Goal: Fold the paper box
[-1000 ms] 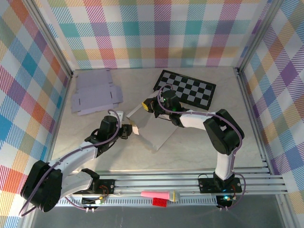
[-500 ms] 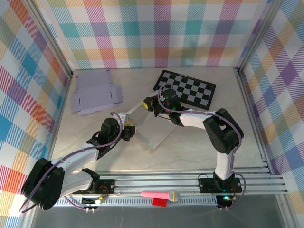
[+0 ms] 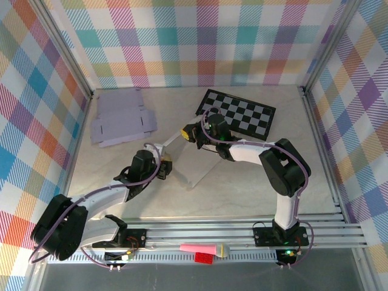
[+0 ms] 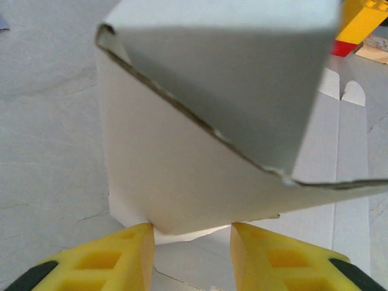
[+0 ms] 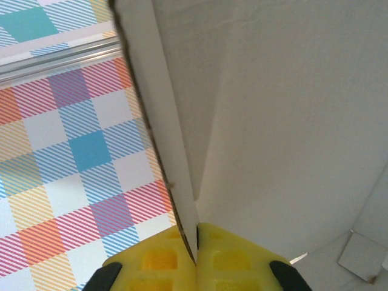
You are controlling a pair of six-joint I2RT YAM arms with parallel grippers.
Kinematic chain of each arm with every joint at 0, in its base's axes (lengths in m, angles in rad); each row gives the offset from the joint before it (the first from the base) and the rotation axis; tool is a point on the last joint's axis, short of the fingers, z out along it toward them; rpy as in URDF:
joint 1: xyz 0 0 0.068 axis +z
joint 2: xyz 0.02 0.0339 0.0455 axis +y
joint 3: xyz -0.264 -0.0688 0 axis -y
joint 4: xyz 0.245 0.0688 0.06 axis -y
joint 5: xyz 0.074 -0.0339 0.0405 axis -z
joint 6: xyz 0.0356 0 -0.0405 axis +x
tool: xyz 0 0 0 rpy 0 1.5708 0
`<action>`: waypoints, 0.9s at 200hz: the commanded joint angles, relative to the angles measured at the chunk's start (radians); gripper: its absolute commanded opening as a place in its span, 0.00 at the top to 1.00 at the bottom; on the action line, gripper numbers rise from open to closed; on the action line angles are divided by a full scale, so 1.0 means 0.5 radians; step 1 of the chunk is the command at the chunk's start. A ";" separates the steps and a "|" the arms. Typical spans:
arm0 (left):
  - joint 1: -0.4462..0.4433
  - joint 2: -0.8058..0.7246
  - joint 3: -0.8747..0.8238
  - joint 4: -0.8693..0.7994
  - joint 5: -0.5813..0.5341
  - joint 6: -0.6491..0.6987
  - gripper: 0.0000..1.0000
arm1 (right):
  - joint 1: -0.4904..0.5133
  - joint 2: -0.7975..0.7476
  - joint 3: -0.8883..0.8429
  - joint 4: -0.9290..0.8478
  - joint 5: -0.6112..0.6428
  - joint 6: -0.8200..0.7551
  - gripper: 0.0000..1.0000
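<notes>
The left fingers [image 4: 115, 260] stand parted, while the right fingers [image 5: 157, 260] are pressed tight together.

The surface [image 3: 254, 188] is bare along its near edge and right side; the box [image 3: 193, 163] blocks the centre, flat sheets [image 3: 120, 123] (far-left corner) and a checkerboard [image 3: 242, 115] crowd the far edge.

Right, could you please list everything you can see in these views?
paper box: one, white, partly folded, table centre
flat box blanks: a stack, count unclear, pale lavender, far left
checkerboard: one, black and white, far centre-right
pink piece: one, pink, front rail
red block: one, red, front rail
table: one, pale marbled
walls: multicolour plaid, three sides
left gripper: one, yellow fingers apart, box corner between them
right gripper: one, yellow fingers shut on a box wall's edge
</notes>
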 commanded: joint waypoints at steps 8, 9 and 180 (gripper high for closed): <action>-0.026 0.056 0.085 0.114 -0.055 -0.004 0.63 | 0.032 0.000 -0.076 0.175 -0.065 -0.063 1.00; -0.026 0.057 0.085 0.114 -0.057 -0.005 0.63 | 0.033 0.002 -0.081 0.178 -0.065 -0.063 1.00; 0.100 0.008 0.046 0.155 -0.068 -0.082 0.65 | 0.066 0.425 -0.162 1.103 -0.024 -0.147 1.00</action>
